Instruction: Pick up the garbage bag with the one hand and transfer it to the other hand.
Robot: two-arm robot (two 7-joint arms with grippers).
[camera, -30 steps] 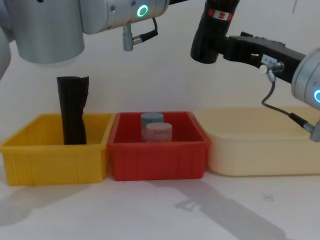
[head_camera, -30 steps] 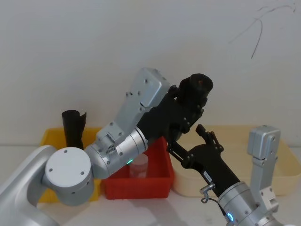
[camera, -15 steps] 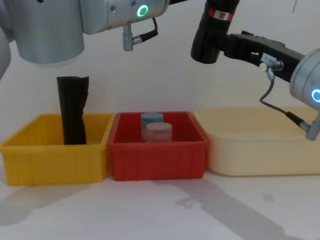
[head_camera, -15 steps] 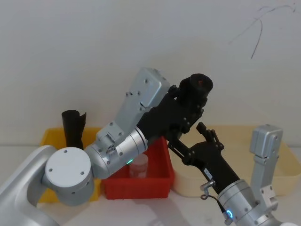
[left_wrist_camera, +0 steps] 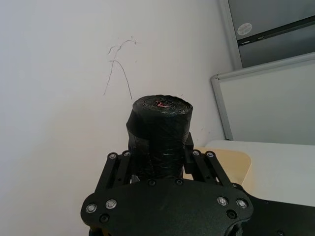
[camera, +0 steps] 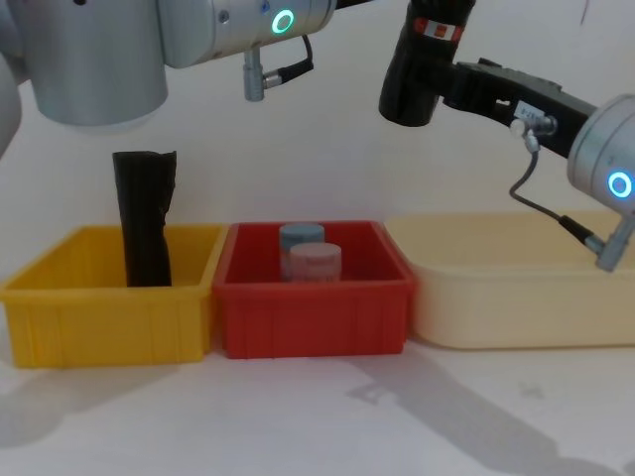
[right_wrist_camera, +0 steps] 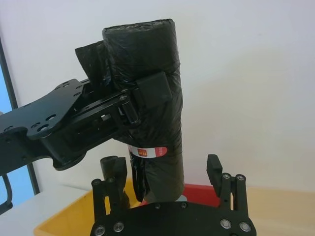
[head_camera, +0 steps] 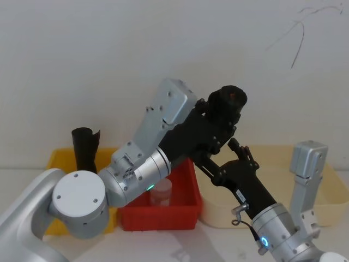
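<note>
Pickup done: left gripper (left_wrist_camera: 160,157) clamped the raised garbage bag (right_wrist_camera: 147,49); right gripper (right_wrist_camera: 162,169), jaws apart, flanked its lower end. Transfer grasp and release not yet done.

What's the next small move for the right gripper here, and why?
Probably close the right gripper on the garbage bag, just below its red-and-white label. Its open fingers appear to flank the roll's lower end, while the left gripper clamps the upper part.
</note>
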